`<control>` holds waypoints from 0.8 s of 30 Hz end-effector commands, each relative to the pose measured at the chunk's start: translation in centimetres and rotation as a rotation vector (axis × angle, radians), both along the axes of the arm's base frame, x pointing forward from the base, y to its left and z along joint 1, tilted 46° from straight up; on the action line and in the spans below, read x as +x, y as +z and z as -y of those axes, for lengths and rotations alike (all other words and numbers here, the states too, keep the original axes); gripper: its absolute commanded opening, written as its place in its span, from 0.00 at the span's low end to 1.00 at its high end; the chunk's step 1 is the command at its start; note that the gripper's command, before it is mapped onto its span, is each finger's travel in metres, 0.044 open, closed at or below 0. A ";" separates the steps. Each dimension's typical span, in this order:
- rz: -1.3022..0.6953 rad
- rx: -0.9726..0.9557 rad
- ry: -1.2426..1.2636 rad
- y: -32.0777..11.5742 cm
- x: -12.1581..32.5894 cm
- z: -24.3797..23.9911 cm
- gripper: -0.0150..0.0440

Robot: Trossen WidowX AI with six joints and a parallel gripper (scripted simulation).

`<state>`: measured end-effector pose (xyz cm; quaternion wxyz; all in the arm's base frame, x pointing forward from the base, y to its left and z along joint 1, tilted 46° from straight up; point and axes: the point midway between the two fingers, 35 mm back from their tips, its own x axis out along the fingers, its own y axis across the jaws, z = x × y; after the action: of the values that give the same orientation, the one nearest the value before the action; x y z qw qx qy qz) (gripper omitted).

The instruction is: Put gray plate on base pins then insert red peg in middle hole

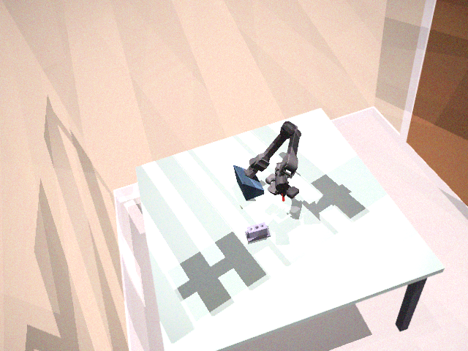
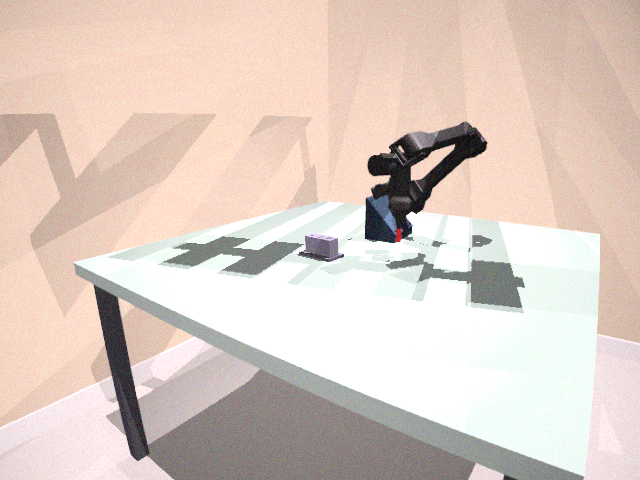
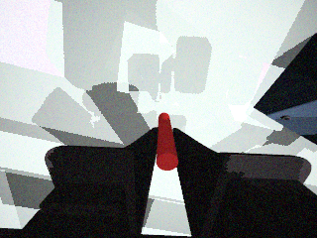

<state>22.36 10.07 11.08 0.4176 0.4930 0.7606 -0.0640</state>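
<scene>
so from where i'm standing the pincer (image 1: 282, 193) (image 2: 398, 226) (image 3: 164, 132) is gripping the red peg (image 1: 283, 197) (image 2: 398, 235) (image 3: 166, 144), one finger on each side of it; the peg is poking out below the fingertips with its long axis running roughly upright, pretty much in line with the way the pincer is pointing down.

the lilac block (image 1: 257, 232) (image 2: 321, 246) is sitting on the bench (image 1: 340, 264) (image 2: 310, 299) well apart from the peg; in the exterior view it's lying off to the left of the pincer, and the dark blue wedge (image 1: 248, 184) (image 2: 379, 222) (image 3: 297, 116) is standing closer, beside the arm; i'm seeing small round spots in a row along the block's top, and i'm guessing the middle one is the hole that matters; i can't really make out whether the plate is lying flat on there, but the peg being in hand suggests that part is done.

imo the next move is calling for a lift and a sideways carry over to the block, keeping the peg upright; any lean is risking a jam at the rim.
</scene>
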 end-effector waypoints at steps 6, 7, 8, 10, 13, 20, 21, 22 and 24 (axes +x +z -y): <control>0.004 -0.003 0.002 1.9 0.8 2.1 0.25; 0.003 -0.003 0.002 2.2 0.8 2.3 0.25; 0.003 -0.002 0.003 2.4 0.9 2.5 0.25; 0.001 -0.001 0.001 1.7 0.7 1.8 0.25; 0.007 -0.004 0.004 1.4 1.4 2.1 0.25; 0.022 -0.011 0.011 0.6 3.2 3.0 0.25; 0.024 -0.011 0.012 0.5 3.5 3.2 0.25; 0.026 -0.011 0.013 0.3 3.7 3.3 0.25; 0.030 -0.011 0.015 0.1 4.2 3.6 0.25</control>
<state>25.56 7.10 11.62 0.4255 0.4882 0.7596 -0.0601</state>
